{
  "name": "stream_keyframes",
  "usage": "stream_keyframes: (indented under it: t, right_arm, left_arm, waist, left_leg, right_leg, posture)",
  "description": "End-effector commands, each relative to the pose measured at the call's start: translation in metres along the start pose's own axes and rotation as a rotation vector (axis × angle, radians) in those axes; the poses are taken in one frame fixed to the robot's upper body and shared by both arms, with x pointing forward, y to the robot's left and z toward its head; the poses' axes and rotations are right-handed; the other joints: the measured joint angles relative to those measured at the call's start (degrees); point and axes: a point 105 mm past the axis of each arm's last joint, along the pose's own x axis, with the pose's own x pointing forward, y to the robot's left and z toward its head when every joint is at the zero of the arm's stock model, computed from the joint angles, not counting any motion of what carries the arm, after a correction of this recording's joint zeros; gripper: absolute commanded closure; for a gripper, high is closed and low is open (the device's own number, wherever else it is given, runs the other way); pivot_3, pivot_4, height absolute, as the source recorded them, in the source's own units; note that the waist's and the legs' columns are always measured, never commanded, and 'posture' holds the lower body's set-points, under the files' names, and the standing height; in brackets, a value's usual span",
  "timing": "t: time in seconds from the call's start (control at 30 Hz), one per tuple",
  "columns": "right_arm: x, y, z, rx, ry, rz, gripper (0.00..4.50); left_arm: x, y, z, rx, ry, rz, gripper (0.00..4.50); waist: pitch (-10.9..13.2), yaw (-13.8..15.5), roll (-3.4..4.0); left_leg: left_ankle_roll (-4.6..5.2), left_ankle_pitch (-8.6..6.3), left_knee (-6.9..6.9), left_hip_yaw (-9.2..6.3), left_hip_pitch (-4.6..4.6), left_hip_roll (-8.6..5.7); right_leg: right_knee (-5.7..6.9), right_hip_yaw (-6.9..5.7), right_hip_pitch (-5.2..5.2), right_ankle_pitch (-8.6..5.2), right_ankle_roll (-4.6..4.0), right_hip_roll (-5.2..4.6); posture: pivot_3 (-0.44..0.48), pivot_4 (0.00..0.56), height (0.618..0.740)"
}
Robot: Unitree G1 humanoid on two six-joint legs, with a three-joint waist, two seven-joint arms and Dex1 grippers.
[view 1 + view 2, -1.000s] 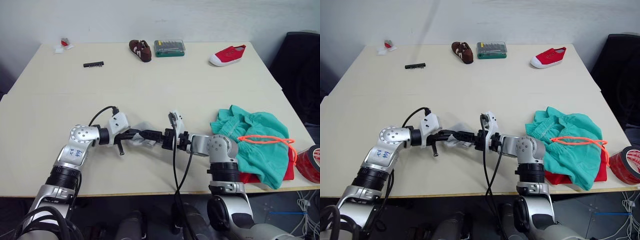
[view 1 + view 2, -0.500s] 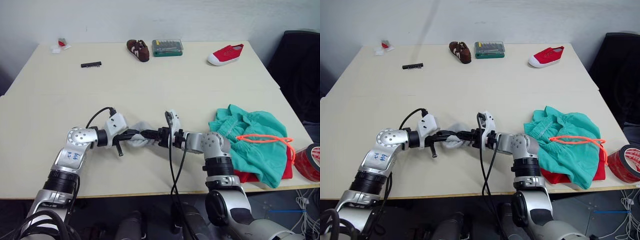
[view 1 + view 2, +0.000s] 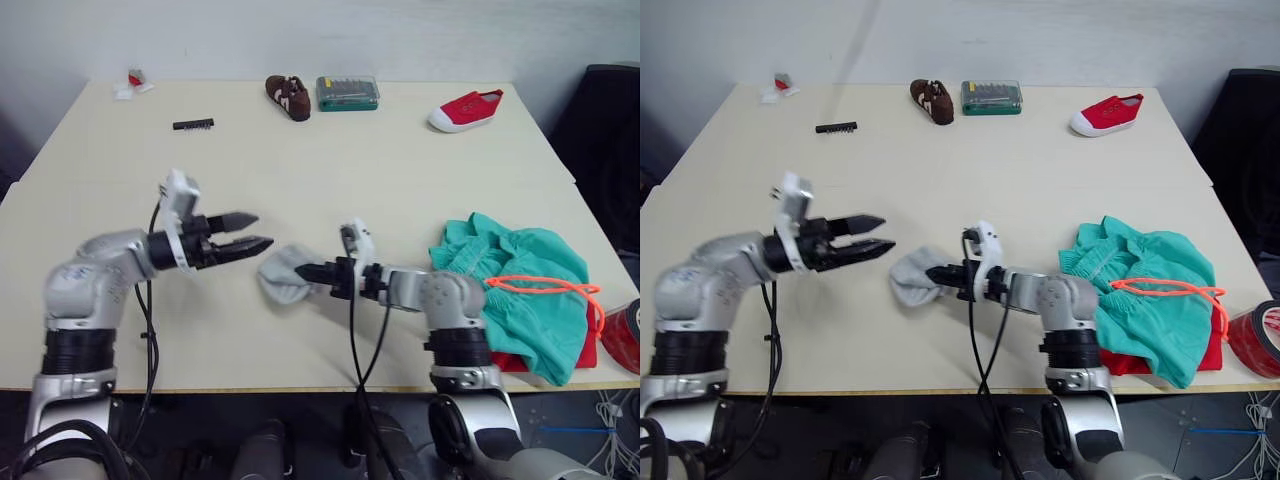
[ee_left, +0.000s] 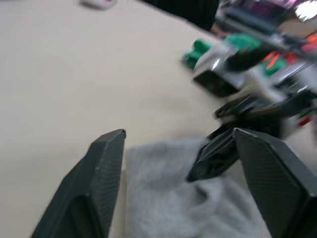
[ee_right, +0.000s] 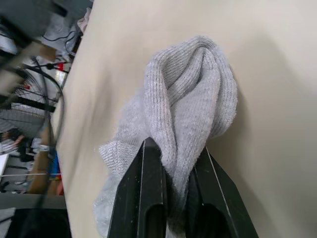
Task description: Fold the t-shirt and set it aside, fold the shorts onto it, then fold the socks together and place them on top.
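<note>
The grey socks [image 3: 281, 276] lie bundled on the table near its front middle. My right gripper [image 3: 306, 272] is shut on their right end, and in the right wrist view the knit [image 5: 188, 94] bulges out from between the two fingers [image 5: 151, 198]. My left gripper [image 3: 262, 229] hovers open just left of and above the socks, touching nothing; its wrist view looks down on the socks [image 4: 163, 198]. The teal shorts [image 3: 520, 285] with an orange drawstring [image 3: 545, 284] lie bunched at the right, on top of the red t-shirt [image 3: 1120, 362], of which just the edges peek out.
Along the far edge are a brown shoe [image 3: 288, 97], a green bit case [image 3: 347, 93], a red sneaker [image 3: 465, 108], a black bit strip [image 3: 193, 125] and a small red-and-white item [image 3: 130, 82]. A red tape roll [image 3: 1265, 337] lies at the right front corner.
My left gripper has let go of the socks, opened, and pulled back to the left and up. The right gripper has closed on the socks' right end.
</note>
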Motion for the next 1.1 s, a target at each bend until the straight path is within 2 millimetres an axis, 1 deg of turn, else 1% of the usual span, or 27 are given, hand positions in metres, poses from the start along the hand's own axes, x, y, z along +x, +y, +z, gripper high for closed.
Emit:
stream_keyframes:
  t: [0.03,0.13,0.2,0.27,0.3,0.37,0.43,0.47,0.53,0.6,0.67,0.73,0.83,0.87,0.93,1.0,1.07,1.1]
  right_arm:
    - [-0.042,0.019,0.035,-0.049,-0.181,0.034,4.46]
    - [-0.094,0.028,0.06,-0.105,-0.347,-0.014,4.46]
    - [-0.134,0.031,0.074,-0.144,-0.465,-0.05,4.46]
    - [-0.179,0.028,0.084,-0.172,-0.572,-0.127,4.46]
    - [-0.198,0.023,0.086,-0.172,-0.612,-0.18,4.46]
    - [-0.232,0.013,0.086,-0.141,-0.675,-0.273,4.46]
    - [-0.268,-0.004,0.078,-0.06,-0.732,-0.391,4.46]
    - [-0.28,-0.011,0.071,-0.029,-0.733,-0.443,4.46]
    - [-0.295,-0.04,0.044,0.085,-0.701,-0.599,4.46]
    - [-0.305,-0.058,0.026,0.157,-0.681,-0.7,4.46]
    - [-0.31,-0.073,0.008,0.222,-0.668,-0.759,4.46]
    - [-0.307,-0.082,-0.002,0.242,-0.646,-0.777,4.46]
    - [-0.302,-0.089,-0.004,0.227,-0.643,-0.791,4.46]
    - [-0.302,-0.091,-0.004,0.222,-0.648,-0.794,3.71]
    - [-0.305,-0.087,-0.001,0.183,-0.666,-0.788,3.14]
    - [-0.31,-0.079,-0.001,0.115,-0.657,-0.806,2.46]
    - [-0.315,-0.071,-0.003,0.055,-0.64,-0.829,1.78]
    - [-0.321,-0.065,-0.005,0.013,-0.624,-0.85,1.35]
  left_arm:
    - [0.014,-0.039,0.024,-0.036,-0.057,-0.221,0.0]
    - [0.026,-0.055,0.034,-0.055,-0.096,-0.312,0.0]
    - [0.033,-0.061,0.032,-0.052,-0.088,-0.341,0.0]
    - [0.038,-0.064,0.026,-0.044,-0.07,-0.355,0.0]
    - [0.039,-0.063,0.024,-0.045,-0.067,-0.356,0.0]
    - [0.041,-0.061,0.021,-0.052,-0.067,-0.354,0.0]
    - [0.044,-0.059,0.02,-0.054,-0.069,-0.355,0.0]
    - [0.046,-0.058,0.019,-0.052,-0.07,-0.357,0.0]
    - [0.052,-0.059,0.017,-0.04,-0.065,-0.368,0.0]
    - [0.055,-0.059,0.015,-0.031,-0.06,-0.376,0.0]
    - [0.058,-0.059,0.014,-0.018,-0.051,-0.382,0.0]
    - [0.059,-0.057,0.012,-0.01,-0.045,-0.381,0.0]
    - [0.062,-0.054,0.011,0.004,-0.036,-0.379,0.0]
    - [0.063,-0.054,0.011,0.008,-0.033,-0.379,0.0]
    - [0.065,-0.052,0.012,0.012,-0.031,-0.383,0.0]
    - [0.066,-0.05,0.012,0.011,-0.03,-0.386,0.0]
    - [0.066,-0.048,0.011,0.005,-0.025,-0.389,0.0]
    - [0.065,-0.046,0.01,-0.004,-0.018,-0.39,0.0]
  waist:
    - [0.01,0.04,0.02]
    - [0.03,0.09,0.05]
    - [0.04,0.07,0.07]
    - [0.09,0.08,0.14]
    - [0.11,0.09,0.18]
    - [0.12,0.18,0.19]
    - [0.14,0.27,0.16]
    - [0.14,0.4,0.16]
    - [0.15,0.62,0.14]
    - [0.16,0.61,0.14]
    - [0.17,0.54,0.16]
    - [0.17,0.52,0.16]
    - [0.17,0.55,0.17]
    - [0.17,0.62,0.17]
    - [0.18,0.93,0.17]
    - [0.18,1.55,0.17]
    - [0.18,1.96,0.19]
    - [0.19,2.13,0.19]
  left_leg:
    - [0.03,-0.02,0.0,0.0,-0.03,-0.02]
    - [0.06,-0.04,0.0,-0.01,-0.12,-0.04]
    - [0.06,-0.04,-0.03,-0.01,-0.14,-0.02]
    - [0.06,-0.03,-0.05,0.01,-0.14,-0.02]
    - [0.06,-0.03,-0.07,0.03,-0.13,-0.02]
    - [0.08,-0.02,-0.1,0.07,-0.08,-0.02]
    - [0.09,0.0,-0.15,0.1,-0.03,-0.01]
    - [0.1,0.01,-0.16,0.16,0.0,-0.01]
    - [0.15,0.04,-0.16,0.21,0.04,-0.02]
    - [0.16,0.07,-0.15,0.3,0.17,-0.01]
    - [0.31,0.07,-0.15,0.36,0.2,-0.01]
    - [0.51,0.01,-0.15,0.36,0.22,0.0]
    - [0.49,0.04,-0.15,0.36,0.21,0.05]
    - [0.48,0.05,-0.15,0.34,0.21,0.05]
    - [0.45,0.05,-0.15,0.32,0.2,0.04]
    - [0.16,0.17,-0.15,0.29,0.14,0.05]
    - [0.16,0.16,-0.15,0.26,0.09,0.04]
    - [0.18,0.15,-0.15,0.28,0.08,0.03]
  right_leg:
    - [-0.04,0.0,0.0,0.01,0.02,-0.01]
    - [-0.23,-0.01,0.0,0.05,0.1,0.0]
    - [-0.34,-0.03,0.02,0.05,0.11,0.03]
    - [-0.35,-0.03,0.02,0.05,0.11,0.06]
    - [-0.37,-0.03,0.02,0.05,0.11,0.08]
    - [-0.41,-0.02,0.04,0.05,0.11,0.12]
    - [-0.54,-0.02,0.07,0.03,0.1,0.15]
    - [-0.6,0.02,0.08,0.03,0.1,0.16]
    - [-0.61,0.06,0.11,0.03,0.11,0.17]
    - [-0.59,0.17,0.2,0.06,0.17,0.23]
    - [-0.58,0.28,0.2,0.14,0.32,0.23]
    - [-0.61,0.33,0.21,0.2,0.41,0.26]
    - [-0.67,0.37,0.21,0.2,0.42,0.32]
    - [-0.67,0.37,0.21,0.2,0.42,0.33]
    - [-0.66,0.36,0.2,0.2,0.43,0.34]
    - [-0.67,0.34,0.17,0.2,0.43,0.37]
    - [-0.74,0.32,0.16,0.19,0.42,0.39]
    - [-0.77,0.32,0.17,0.19,0.43,0.38]
  posture:
    - [0.0,0.15,0.74]
    - [0.0,0.15,0.74]
    - [0.0,0.15,0.74]
    - [0.0,0.15,0.74]
    - [0.0,0.15,0.74]
    - [0.0,0.15,0.74]
    - [0.0,0.15,0.74]
    - [0.0,0.15,0.74]
    - [0.0,0.15,0.74]
    - [0.0,0.15,0.74]
    - [0.0,0.15,0.74]
    - [0.0,0.15,0.74]
    - [0.0,0.15,0.74]
    - [0.0,0.15,0.74]
    - [0.0,0.15,0.74]
    - [0.0,0.15,0.74]
    - [0.0,0.15,0.74]
    - [0.0,0.15,0.74]
